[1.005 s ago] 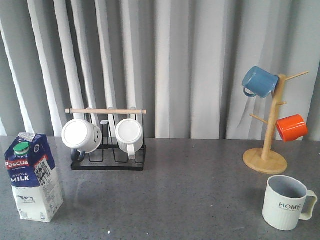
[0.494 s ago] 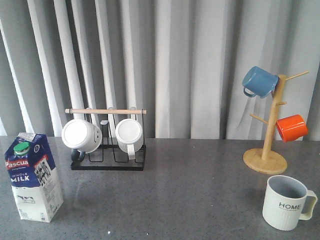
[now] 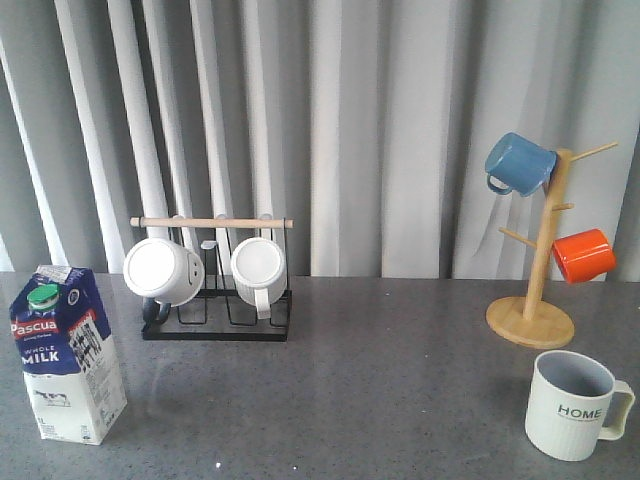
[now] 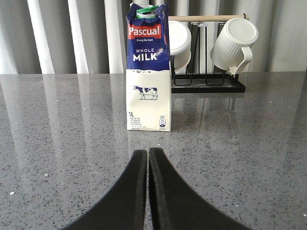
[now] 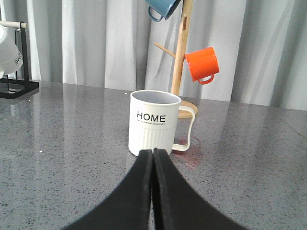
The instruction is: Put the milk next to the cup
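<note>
The milk (image 3: 65, 355), a blue-and-white Pascual carton with a green cap, stands upright at the table's front left. It also shows in the left wrist view (image 4: 148, 69), straight ahead of my left gripper (image 4: 147, 152), which is shut, empty and short of it. The cup (image 3: 573, 405), a pale ribbed HOME mug, stands at the front right with its handle to the right. In the right wrist view the cup (image 5: 152, 123) is just beyond my right gripper (image 5: 153, 152), which is shut and empty. Neither gripper shows in the front view.
A black rack (image 3: 216, 322) with a wooden bar holds two white mugs (image 3: 163, 271) at the back left, behind the milk. A wooden mug tree (image 3: 535, 310) at the back right carries a blue mug (image 3: 519, 163) and an orange mug (image 3: 583, 255). Grey curtains hang behind.
</note>
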`<state>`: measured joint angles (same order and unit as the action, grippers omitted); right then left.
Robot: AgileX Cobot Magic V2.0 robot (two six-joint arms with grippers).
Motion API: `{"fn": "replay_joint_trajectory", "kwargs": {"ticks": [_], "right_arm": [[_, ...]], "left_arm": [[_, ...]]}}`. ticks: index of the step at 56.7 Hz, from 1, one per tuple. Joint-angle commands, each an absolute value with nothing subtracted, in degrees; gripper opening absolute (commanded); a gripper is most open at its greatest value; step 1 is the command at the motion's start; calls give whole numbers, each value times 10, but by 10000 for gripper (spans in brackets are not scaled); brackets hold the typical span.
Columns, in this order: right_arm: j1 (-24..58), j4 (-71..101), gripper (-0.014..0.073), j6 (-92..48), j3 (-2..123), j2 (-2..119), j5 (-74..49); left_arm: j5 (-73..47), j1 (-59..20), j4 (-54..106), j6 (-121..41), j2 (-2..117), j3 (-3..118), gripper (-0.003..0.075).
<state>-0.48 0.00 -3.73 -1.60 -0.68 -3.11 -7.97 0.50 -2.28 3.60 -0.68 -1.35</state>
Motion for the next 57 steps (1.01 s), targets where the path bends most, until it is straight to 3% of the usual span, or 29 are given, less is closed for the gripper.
{"fn": "replay_joint_trajectory", "kwargs": {"ticks": [1,13,23,35,41,57], "right_arm": [[-8,0,-8,-42,-20,-14,40],[-8,40,-8,80,26,-14,159],[-8,0,-8,78,163,20,61],[-8,-59,-8,59,324,282,-80],[-8,-63,-8,59,377,389,-95],[-8,-84,-8,61,396,501,-68]], "left_arm": [[-32,6,-29,36,-14,-2,-6],[63,5,-5,60,-14,12,-6],[13,5,9,97,18,97,-6],[-51,5,-21,76,273,281,-6],[-57,5,-21,77,411,367,-6],[-7,5,-21,112,614,479,-6]]}}
